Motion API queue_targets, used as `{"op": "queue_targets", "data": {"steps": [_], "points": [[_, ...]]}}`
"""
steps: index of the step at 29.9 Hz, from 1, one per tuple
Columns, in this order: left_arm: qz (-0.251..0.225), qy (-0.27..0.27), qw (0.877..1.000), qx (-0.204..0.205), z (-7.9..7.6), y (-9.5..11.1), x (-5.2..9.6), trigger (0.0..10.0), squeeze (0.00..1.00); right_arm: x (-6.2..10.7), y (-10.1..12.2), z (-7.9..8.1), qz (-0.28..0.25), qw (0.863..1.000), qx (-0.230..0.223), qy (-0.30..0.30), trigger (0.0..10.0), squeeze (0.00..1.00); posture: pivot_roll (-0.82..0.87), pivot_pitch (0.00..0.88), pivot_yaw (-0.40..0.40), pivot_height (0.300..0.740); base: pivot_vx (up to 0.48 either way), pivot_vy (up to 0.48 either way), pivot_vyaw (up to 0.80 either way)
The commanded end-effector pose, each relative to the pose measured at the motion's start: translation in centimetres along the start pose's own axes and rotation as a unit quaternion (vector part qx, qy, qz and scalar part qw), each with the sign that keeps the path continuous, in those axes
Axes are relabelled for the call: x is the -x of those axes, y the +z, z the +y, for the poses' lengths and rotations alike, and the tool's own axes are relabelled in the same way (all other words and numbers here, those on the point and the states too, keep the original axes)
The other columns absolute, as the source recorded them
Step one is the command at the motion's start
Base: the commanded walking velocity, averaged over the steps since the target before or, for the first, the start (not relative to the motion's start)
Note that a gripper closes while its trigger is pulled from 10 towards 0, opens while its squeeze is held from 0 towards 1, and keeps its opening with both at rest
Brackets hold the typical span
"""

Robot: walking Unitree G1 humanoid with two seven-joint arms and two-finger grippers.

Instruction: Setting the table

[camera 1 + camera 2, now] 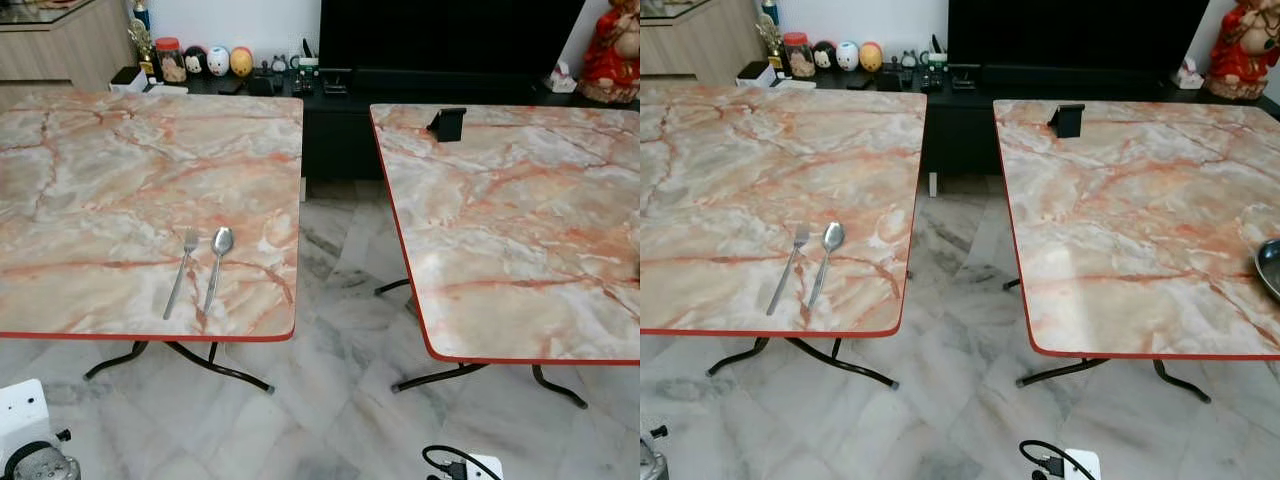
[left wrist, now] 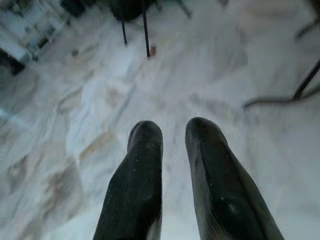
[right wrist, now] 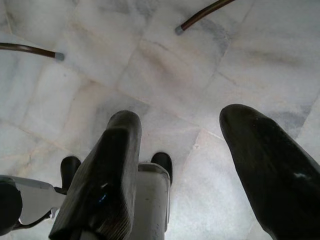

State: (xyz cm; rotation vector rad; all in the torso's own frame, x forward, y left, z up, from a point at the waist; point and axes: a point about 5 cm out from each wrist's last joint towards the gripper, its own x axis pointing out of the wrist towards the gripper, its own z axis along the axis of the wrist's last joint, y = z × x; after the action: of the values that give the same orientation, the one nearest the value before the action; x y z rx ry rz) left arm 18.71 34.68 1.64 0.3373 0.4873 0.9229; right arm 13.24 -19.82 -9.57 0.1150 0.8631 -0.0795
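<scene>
Two marble-topped folding tables stand side by side on a pale marble floor (image 1: 330, 400), with a dark TV cabinet behind them. On the left table (image 1: 120, 160), near its front edge, a fork (image 1: 181, 272) and a spoon (image 1: 217, 262) lie parallel, just beside each other, the spoon nearer the gap between the tables. At the near right edge of the right table (image 1: 1120, 230), the rim of a metal bowl (image 1: 1270, 268) peeks in.

Cutlery seems placed already; the step in hand looks like fetching the bowl, which calls for turning toward the right table.

The left arm is at about table height and the right hangs low over the floor, both well apart from the fork. The left gripper (image 2: 172, 135) holds nothing, fingers slightly parted. The right gripper (image 3: 190, 130) is spread wide, also empty.
</scene>
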Motion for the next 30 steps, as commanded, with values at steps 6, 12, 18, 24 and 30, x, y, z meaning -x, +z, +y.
{"op": "queue_targets", "data": {"steps": [6, 12, 18, 24, 30], "points": [[0.077, -0.031, 0.995, -0.057, -0.9, -3.3, 0.3, 10.0, 0.00, 0.1, -0.2, -0.1, 0.004, 1.000, -0.004, -0.003, 10.0, 0.00, 0.12, 0.000, -0.028, 0.731, 0.000, 0.000, 0.00], [0.132, -0.114, 0.981, -0.083, -2.7, -5.5, 1.5, 10.0, 0.00, 0.1, -0.2, -0.1, 0.005, 1.000, -0.004, -0.003, 10.0, 0.00, 0.12, 0.000, -0.030, 0.731, 0.000, 0.000, 0.00], [0.130, -0.299, 0.937, -0.125, -6.9, -6.6, 4.3, 10.0, 0.00, 0.1, -0.3, -0.2, 0.009, 1.000, -0.002, -0.001, 10.0, 0.00, 0.12, 0.000, -0.034, 0.731, 0.000, 0.000, 0.00], [0.152, -0.358, 0.908, -0.152, -8.3, -7.7, 5.9, 10.0, 0.00, 0.1, -0.3, -0.2, 0.009, 1.000, -0.003, -0.001, 10.0, 0.00, 0.10, 0.000, -0.033, 0.731, 0.000, 0.000, 0.00], [0.162, -0.389, 0.901, -0.108, -9.6, -7.5, 6.9, 10.0, 0.00, 0.1, -0.3, -0.3, 0.010, 1.000, -0.004, 0.005, 10.0, 0.00, 0.11, 0.000, -0.039, 0.731, 0.000, 0.000, 0.00]]}}
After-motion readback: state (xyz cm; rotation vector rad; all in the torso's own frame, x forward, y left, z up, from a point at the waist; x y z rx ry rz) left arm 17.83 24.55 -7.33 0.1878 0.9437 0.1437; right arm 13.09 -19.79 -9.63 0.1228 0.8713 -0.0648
